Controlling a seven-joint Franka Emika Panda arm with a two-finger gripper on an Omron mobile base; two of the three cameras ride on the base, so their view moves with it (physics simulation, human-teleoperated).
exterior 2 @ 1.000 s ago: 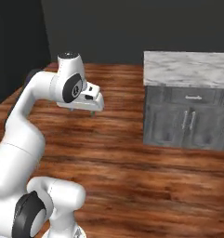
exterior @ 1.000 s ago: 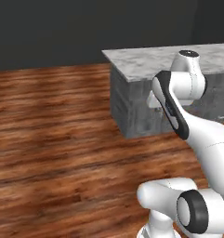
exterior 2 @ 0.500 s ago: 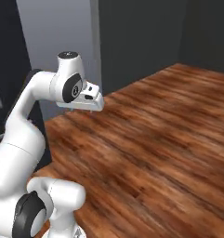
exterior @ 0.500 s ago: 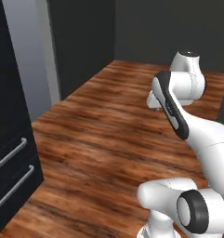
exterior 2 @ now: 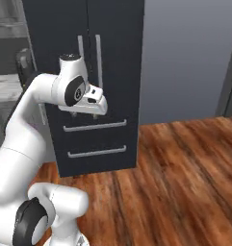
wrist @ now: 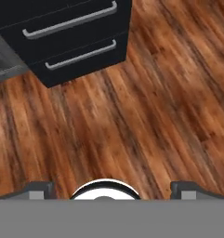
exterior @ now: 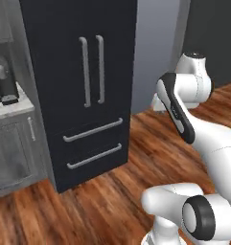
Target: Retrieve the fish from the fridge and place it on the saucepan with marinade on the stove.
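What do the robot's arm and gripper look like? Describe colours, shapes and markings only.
The arm is glossy white, made of rounded, tube-like links with dark grey discs at the joints and a black band along one link. The gripper hangs from a white wedge-shaped hand with small dark markings.

Wood-plank floor (exterior: 112, 196) — grey wall (exterior 2: 185, 57) behind; grey cabinet (exterior: 11, 153) with marble counter (exterior: 6, 107) at left.

floor: brown wood planks (exterior: 112, 191) all over | cabinet: grey wood-grain one (exterior: 11, 153) standing on those planks, marble-looking counter (exterior: 9, 107) on top | coffee machine (exterior: 5, 83): dark, sits on that counter | wall: plain grey (exterior 2: 185, 57) rising behind the planks
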